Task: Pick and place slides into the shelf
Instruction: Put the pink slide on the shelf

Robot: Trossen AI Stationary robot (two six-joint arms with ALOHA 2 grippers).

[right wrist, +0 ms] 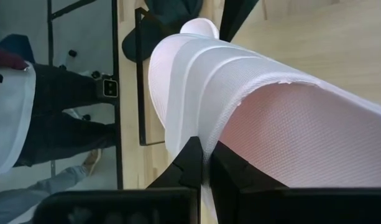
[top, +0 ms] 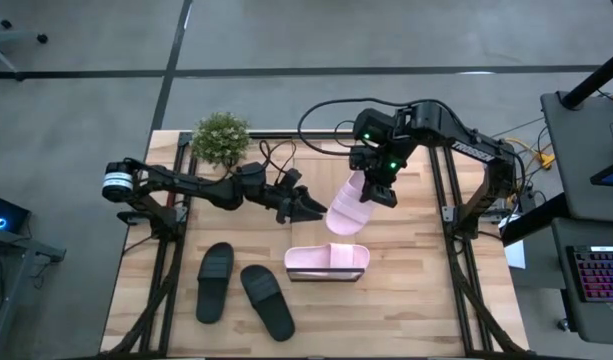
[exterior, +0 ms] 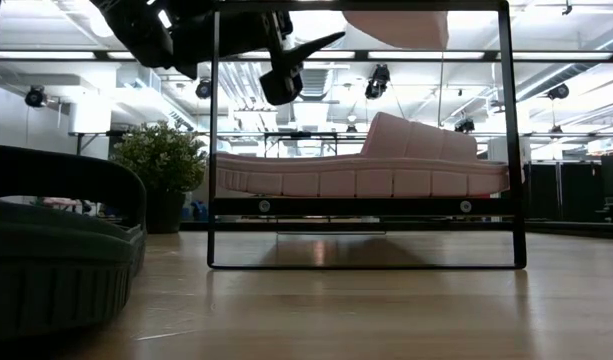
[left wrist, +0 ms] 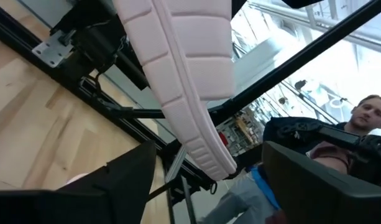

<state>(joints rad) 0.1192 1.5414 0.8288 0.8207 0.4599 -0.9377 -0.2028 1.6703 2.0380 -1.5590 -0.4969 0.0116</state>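
While the right tool [top: 378, 192] clamps one pink slide [top: 348, 205] above the shelf [top: 327, 273], a second pink slide [top: 327, 258] rests on it. Two black slides [top: 215, 282] lie beside the shelf. Left tool [top: 314, 209] gapes apart.

- A grey floor [top: 76, 90] crossed by dark seams is seen around the plank tabletop [top: 406, 290]
- A keyboard [top: 598, 272] is lit at the right edge
- Ceiling lights [exterior: 76, 55] and a seated person [left wrist: 355, 134] are seen beyond
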